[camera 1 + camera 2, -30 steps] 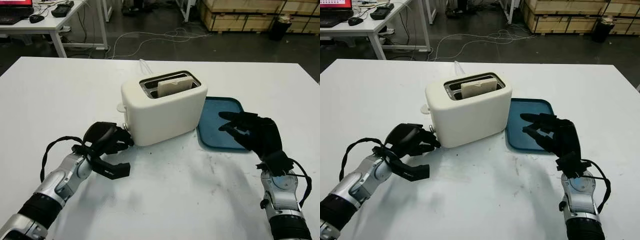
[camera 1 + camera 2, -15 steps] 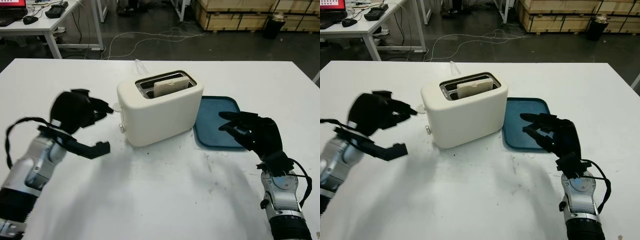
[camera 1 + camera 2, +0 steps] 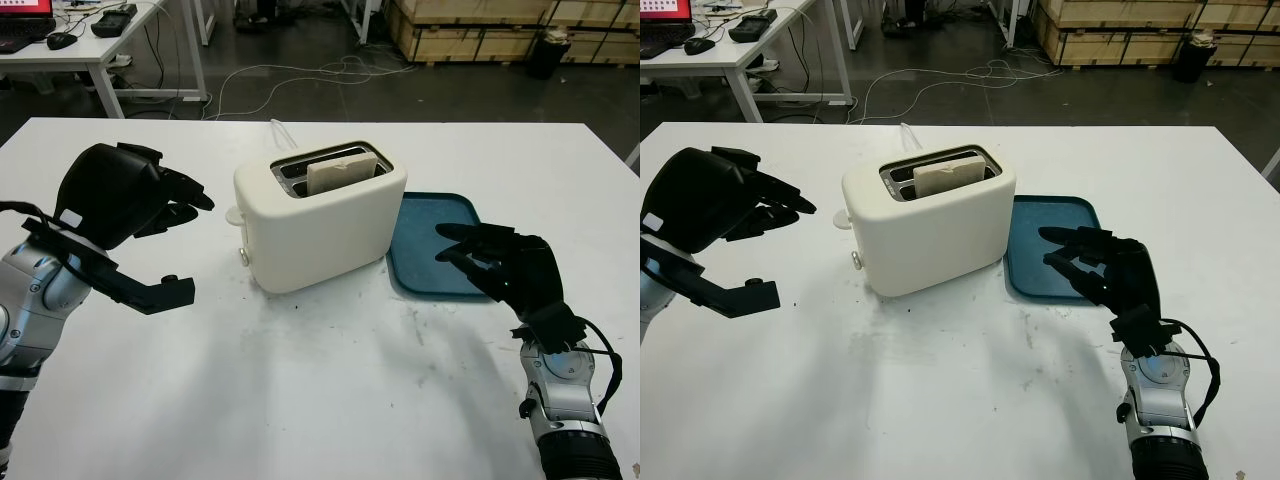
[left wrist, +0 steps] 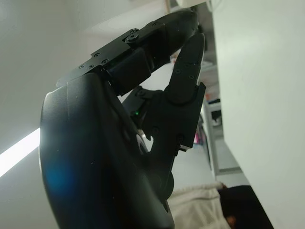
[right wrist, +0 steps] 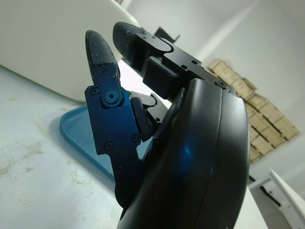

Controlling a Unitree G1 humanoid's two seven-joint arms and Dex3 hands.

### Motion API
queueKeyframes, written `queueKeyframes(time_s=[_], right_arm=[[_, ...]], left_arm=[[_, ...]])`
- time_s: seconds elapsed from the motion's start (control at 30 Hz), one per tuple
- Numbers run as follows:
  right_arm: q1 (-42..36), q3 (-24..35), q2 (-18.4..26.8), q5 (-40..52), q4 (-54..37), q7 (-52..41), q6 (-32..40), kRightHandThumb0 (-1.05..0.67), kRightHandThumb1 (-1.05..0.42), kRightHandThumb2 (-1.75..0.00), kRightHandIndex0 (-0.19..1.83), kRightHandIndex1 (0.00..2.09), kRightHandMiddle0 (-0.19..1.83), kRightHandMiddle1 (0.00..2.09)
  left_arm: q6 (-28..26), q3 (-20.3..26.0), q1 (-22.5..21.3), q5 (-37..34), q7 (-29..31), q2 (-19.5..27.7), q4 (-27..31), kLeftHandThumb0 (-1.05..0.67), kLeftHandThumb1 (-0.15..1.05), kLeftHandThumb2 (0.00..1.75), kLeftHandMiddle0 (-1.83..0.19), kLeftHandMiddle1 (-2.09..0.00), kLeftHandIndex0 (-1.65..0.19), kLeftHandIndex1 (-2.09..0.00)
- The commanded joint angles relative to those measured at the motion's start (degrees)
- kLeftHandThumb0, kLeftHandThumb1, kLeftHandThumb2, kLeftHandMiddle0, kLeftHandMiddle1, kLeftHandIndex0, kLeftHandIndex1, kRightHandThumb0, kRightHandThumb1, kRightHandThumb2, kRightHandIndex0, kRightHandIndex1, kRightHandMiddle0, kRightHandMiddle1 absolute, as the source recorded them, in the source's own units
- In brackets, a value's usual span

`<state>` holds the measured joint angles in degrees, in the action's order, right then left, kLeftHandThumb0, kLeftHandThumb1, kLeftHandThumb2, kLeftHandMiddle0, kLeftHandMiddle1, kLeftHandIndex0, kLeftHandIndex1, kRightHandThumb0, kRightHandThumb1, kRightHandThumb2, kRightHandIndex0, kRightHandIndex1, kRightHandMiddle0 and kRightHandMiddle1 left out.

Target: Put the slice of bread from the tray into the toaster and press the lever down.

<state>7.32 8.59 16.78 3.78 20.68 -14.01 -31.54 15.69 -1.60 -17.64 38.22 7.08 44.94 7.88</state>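
A cream toaster (image 3: 320, 225) stands mid-table with a slice of bread (image 3: 345, 170) upright in its front slot, top edge showing. A lever tab (image 3: 233, 213) sticks out of its left end, above a small knob (image 3: 243, 257). The blue tray (image 3: 440, 240) lies right beside the toaster, with nothing on the part I see. My left hand (image 3: 170, 205) hangs open in the air left of the toaster, apart from it. My right hand (image 3: 470, 255) is open over the tray's near right part; its fingers (image 5: 102, 62) point toward the toaster (image 5: 47, 43).
The white table (image 3: 320, 380) runs wide on all sides of the toaster. The toaster's cord (image 3: 280, 130) trails off the far edge. Beyond are a desk (image 3: 90, 45) at the back left, cables on the floor, and wooden crates (image 3: 480, 25) at the back right.
My left hand has lifted from low against the toaster's left end, up and out to the left. The right hand has stayed over the tray.
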Motion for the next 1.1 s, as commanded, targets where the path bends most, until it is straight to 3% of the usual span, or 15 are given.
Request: queueKeyframes(time_s=[0.0,0.2,0.33,0.5,0.8,1.07], right_arm=[[0.49,-0.02,-0.25,0.34,-0.34,0.1,-0.05,-0.5,-0.92,0.0,0.86,0.91,1.1,0.0],[0.55,-0.02,-0.14,0.24,-0.27,0.08,0.04,-0.51,-0.92,-0.01,0.87,0.9,1.09,0.0],[0.49,-0.05,-0.17,0.62,-0.8,-0.16,0.67,-0.5,-0.92,0.0,0.86,0.89,1.09,0.0],[0.47,-0.04,-0.15,0.83,-0.81,-0.36,0.79,-0.52,-0.92,0.0,0.87,0.89,1.09,0.0],[0.75,-0.06,-0.23,0.35,-0.13,-0.29,-0.43,-0.51,-0.92,0.0,0.88,0.89,1.09,0.0],[0.39,-0.05,-0.3,0.97,-1.09,-0.6,0.77,-0.51,-0.92,0.0,0.87,0.89,1.1,0.0]], left_arm=[[1.49,-0.64,-2.84,-0.87,1.82,0.92,-0.78,-0.4,0.88,0.0,-0.92,-1.33,-1.24,-0.05],[5.89,-3.19,-8.91,-3.5,6.31,0.35,-5.62,-0.42,0.87,0.0,-0.99,-1.19,-1.26,-0.03],[8.4,-5.55,-12.43,-2.35,6.05,-0.81,-10.43,-0.43,0.8,0.0,-0.99,-1.4,-1.31,-0.04],[11.41,-7.33,-15.33,-1.11,4.23,-1.64,-15.84,-0.39,0.73,0.0,-0.99,-1.5,-1.34,-0.03],[14.83,-9.81,-18.35,1.73,2.76,-1.7,-21.79,-0.4,0.73,0.0,-0.96,-1.55,-1.36,-0.03],[14.19,-10.67,-17.95,5.83,1.17,-1.2,-21.81,-0.41,0.75,0.01,-0.96,-1.51,-1.34,-0.01]])
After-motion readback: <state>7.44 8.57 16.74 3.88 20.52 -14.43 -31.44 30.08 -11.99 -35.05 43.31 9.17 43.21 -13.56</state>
